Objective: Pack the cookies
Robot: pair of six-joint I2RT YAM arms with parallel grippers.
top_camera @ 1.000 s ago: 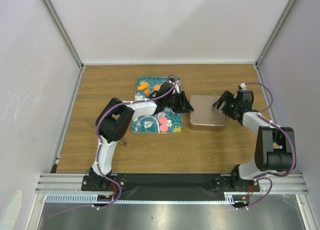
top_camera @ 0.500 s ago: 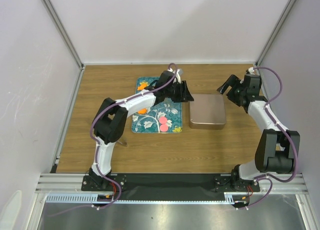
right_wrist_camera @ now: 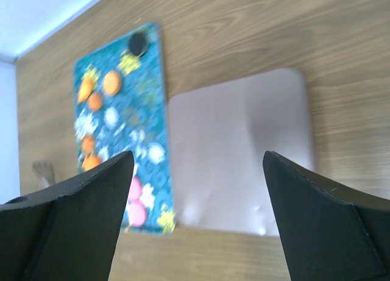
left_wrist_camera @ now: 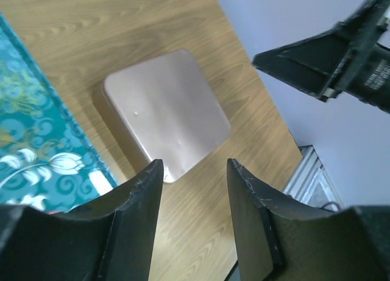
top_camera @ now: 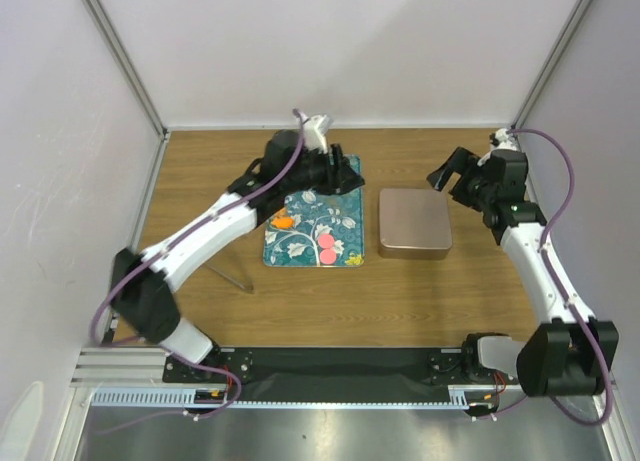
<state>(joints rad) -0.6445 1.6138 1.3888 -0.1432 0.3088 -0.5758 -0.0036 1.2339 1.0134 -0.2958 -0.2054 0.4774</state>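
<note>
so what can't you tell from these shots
- Top view: the left arm covers the tray's far end, hiding whatever lies there.
- Right wrist view: blur; orange cookies and the tray's orange prints look alike.
- Left wrist view: the picture's edge cuts off the tray.
- Every view: the tin's top hides its inside.

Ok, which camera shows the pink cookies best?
Top external: both pink cookies lie in plain sight on the tray. The right wrist view shows them blurred and small, and the left wrist view misses them.
</note>
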